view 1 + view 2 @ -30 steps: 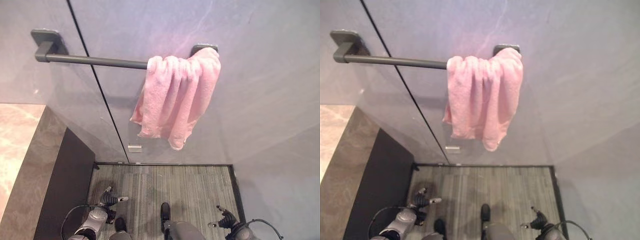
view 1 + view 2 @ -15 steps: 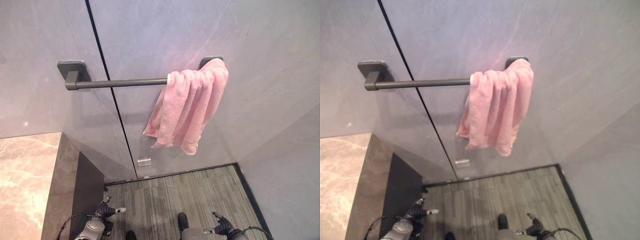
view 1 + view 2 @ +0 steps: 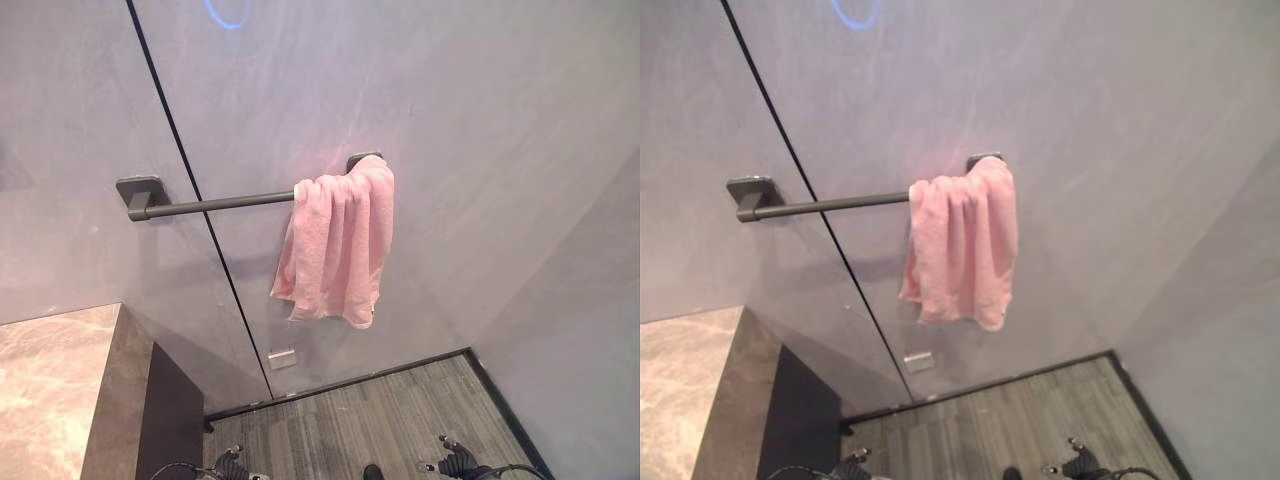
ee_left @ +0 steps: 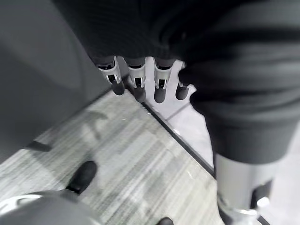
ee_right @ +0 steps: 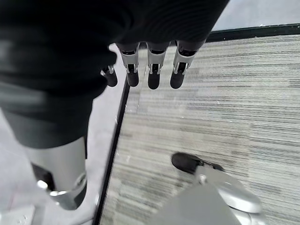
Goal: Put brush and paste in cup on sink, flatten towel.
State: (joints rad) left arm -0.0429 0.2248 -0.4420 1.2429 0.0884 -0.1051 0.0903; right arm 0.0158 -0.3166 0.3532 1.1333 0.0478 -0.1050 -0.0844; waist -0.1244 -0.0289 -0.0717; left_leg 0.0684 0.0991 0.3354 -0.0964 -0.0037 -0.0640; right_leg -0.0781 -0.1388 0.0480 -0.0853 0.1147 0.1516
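Observation:
A pink towel hangs bunched in folds at the right end of a dark wall rail, against the rail's right mount. Most of the rail to its left is bare. My left hand and right hand hang low near the floor, far below the towel and apart from it. In the left wrist view the left hand's fingers point straight down over the floor and hold nothing. The right hand's fingers are likewise straight and empty.
A brown marble counter with a dark side panel stands at the lower left. A black seam runs down the grey wall. A small metal plate sits low on the wall above the striped grey floor. A side wall closes the right.
The whole picture has shifted: the camera has tilted up, so both hands now sit at the bottom edge. The towel stays bunched on the rail as before.

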